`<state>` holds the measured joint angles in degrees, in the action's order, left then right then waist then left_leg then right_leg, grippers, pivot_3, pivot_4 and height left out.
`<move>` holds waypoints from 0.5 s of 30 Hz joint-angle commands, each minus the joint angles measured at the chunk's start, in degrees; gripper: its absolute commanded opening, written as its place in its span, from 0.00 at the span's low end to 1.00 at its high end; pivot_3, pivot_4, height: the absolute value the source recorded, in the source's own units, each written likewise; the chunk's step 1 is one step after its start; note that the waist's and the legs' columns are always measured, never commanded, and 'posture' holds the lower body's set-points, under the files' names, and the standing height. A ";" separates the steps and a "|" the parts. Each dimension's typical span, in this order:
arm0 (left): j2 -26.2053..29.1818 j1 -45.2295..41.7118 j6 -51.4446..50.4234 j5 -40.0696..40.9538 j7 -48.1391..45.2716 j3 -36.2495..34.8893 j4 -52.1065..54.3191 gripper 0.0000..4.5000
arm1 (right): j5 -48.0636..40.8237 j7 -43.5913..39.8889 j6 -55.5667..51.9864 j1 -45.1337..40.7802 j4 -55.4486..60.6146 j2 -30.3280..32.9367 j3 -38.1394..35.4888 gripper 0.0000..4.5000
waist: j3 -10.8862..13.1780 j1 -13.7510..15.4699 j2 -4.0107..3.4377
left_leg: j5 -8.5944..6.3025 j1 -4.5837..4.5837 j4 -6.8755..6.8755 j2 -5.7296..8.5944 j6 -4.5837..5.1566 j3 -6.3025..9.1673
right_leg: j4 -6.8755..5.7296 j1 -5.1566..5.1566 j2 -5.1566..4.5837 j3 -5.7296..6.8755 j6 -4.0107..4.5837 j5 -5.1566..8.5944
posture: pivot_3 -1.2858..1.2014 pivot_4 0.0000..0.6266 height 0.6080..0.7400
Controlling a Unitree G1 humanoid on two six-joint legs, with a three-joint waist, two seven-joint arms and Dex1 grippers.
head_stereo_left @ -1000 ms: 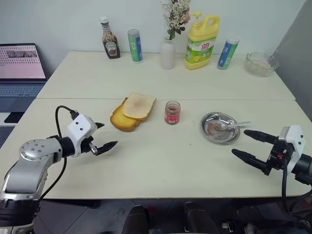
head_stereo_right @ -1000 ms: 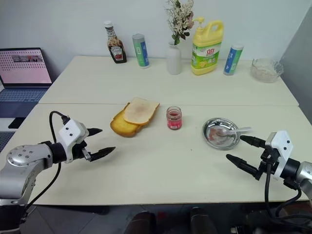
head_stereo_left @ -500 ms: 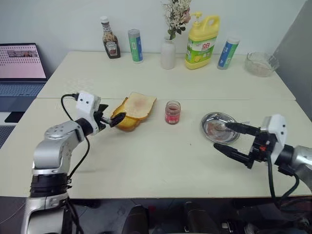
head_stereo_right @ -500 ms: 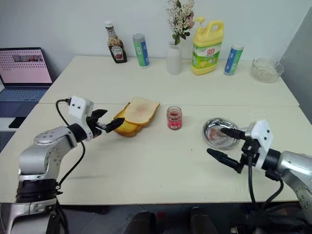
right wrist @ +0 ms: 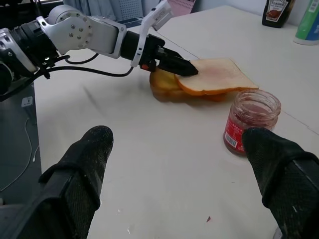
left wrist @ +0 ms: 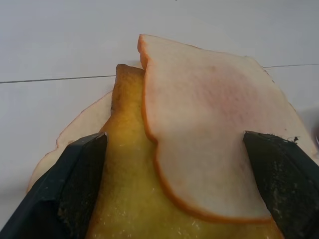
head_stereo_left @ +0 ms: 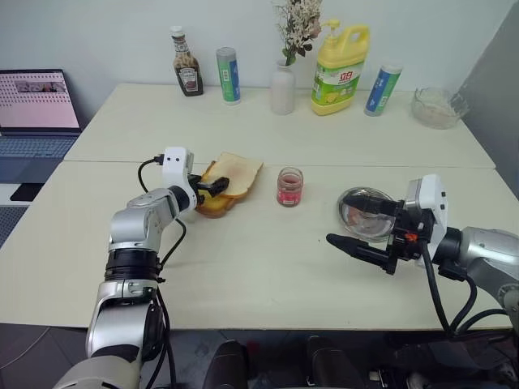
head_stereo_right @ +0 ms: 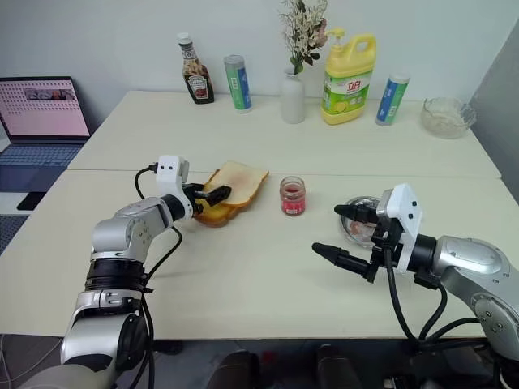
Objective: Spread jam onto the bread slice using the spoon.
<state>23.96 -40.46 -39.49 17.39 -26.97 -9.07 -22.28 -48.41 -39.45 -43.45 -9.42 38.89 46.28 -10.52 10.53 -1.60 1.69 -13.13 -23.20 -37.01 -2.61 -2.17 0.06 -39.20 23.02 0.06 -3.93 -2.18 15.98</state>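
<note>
Left end effector [head_stereo_left: 212,188] is sitting spread at the bread stack, fingers flanking the bread slice [head_stereo_left: 234,173], which is lying on toast [head_stereo_left: 208,203] left of the jam [head_stereo_left: 289,186]. Right end effector [head_stereo_left: 358,229] is hovering spread, empty, over the surface [head_stereo_left: 268,267] beside the dish [head_stereo_left: 362,212]; spoon isn't clearly discernible.
</note>
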 commanded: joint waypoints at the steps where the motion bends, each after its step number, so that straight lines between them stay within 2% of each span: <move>1: -0.56 -1.32 -0.82 -0.09 -1.34 1.64 -0.28 0.81 | -0.97 0.43 0.39 0.61 2.35 0.34 -1.63 1.00 | 0.00 0.03 0.00 | 0.00 0.00 0.00 0.00 0.00 0.00 | 0.00 0.00 0.00 0.00 0.00 0.00 | 0.52 0.24 1.00; 12: -0.34 -2.18 -2.57 0.28 -0.54 0.37 0.86 0.02 | -1.16 0.01 1.55 1.74 2.14 0.15 -2.20 1.00 | 0.00 0.02 0.01 | 0.00 -0.02 0.01 0.00 0.00 0.01 | 0.05 -0.01 -0.01 0.00 -0.01 0.00 | 0.52 0.24 1.00; 15: 0.12 -1.82 -2.77 2.07 -2.24 -0.44 3.92 0.01 | -1.00 -0.83 2.33 1.91 1.59 0.22 -2.74 1.00 | 0.00 0.02 0.01 | 0.00 -0.02 0.01 0.00 0.00 0.01 | 0.05 -0.01 0.00 0.01 -0.01 0.00 | 0.52 0.24 1.00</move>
<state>23.42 -41.84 -42.10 18.01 -28.26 -8.41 -21.97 -48.55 -39.66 -42.77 -7.46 39.63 46.28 -10.86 10.52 -1.58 1.69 -13.13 -23.23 -37.00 -2.61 -2.17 0.07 -39.14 23.01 0.06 -3.91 -2.19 15.98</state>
